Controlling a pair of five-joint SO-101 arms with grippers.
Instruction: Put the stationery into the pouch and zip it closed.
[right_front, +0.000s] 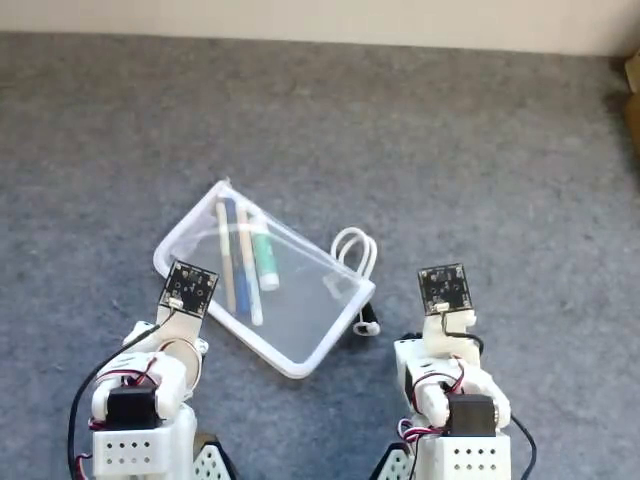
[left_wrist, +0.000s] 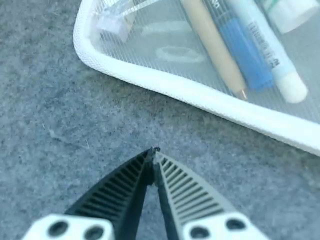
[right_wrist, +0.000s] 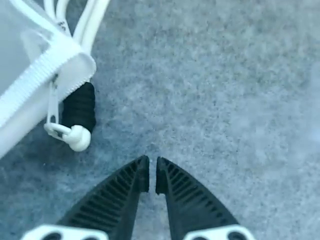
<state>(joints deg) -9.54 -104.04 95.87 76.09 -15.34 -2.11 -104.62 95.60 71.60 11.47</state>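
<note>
A clear mesh pouch (right_front: 300, 320) with a white zipper edge lies on the grey carpet between the two arms. Inside it lie a tan pencil (left_wrist: 215, 47), a blue pen (left_wrist: 240, 67) and a white glue stick with a green band (right_front: 264, 257). My left gripper (left_wrist: 153, 152) is shut, just short of the pouch's white edge (left_wrist: 200, 97), holding nothing. My right gripper (right_wrist: 152, 161) is shut over bare carpet beside the pouch's corner. The zipper pull (right_wrist: 67, 134) with its white knob lies at that corner, next to a black toggle (right_wrist: 80, 105).
A white cord loop (right_front: 357, 250) lies on the carpet at the pouch's far right corner, tied to the black toggle (right_front: 367, 326). Open grey carpet (right_front: 450, 140) stretches beyond the pouch. A brown object (right_front: 632, 100) sits at the right edge.
</note>
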